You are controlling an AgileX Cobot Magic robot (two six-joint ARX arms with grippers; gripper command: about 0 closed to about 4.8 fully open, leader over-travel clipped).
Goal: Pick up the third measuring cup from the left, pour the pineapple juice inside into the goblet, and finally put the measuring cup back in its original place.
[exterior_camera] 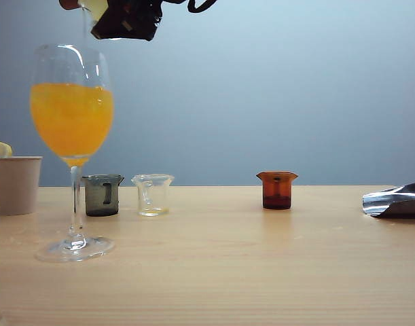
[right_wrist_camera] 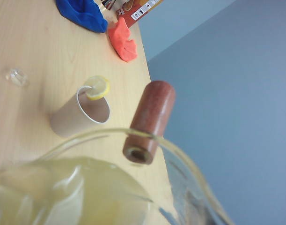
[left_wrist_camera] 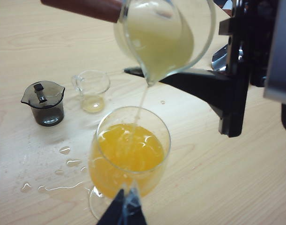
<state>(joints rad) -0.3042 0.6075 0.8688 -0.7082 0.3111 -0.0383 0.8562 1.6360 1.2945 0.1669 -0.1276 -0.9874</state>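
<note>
R gripper point(left_wrist_camera: 236, 70) fingers clamped on third measuring cup point(left_wrist_camera: 164, 35), tipped over goblet point(left_wrist_camera: 131, 154); pineapple juice point(left_wrist_camera: 142, 101) streaming in; goblet near full, more tilt cd overflow onto desk point(left_wrist_camera: 227, 187); L gripper point(left_wrist_camera: 124, 213) at stem, grip unclear.

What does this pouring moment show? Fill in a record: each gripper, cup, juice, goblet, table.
right gripper: above goblet, shut on tilted measuring cup
pineapple juice: thin stream falling into goblet
goblet: upright, holding orange juice
left gripper: shut, beside goblet
table: wet drops near goblet's foot
</note>
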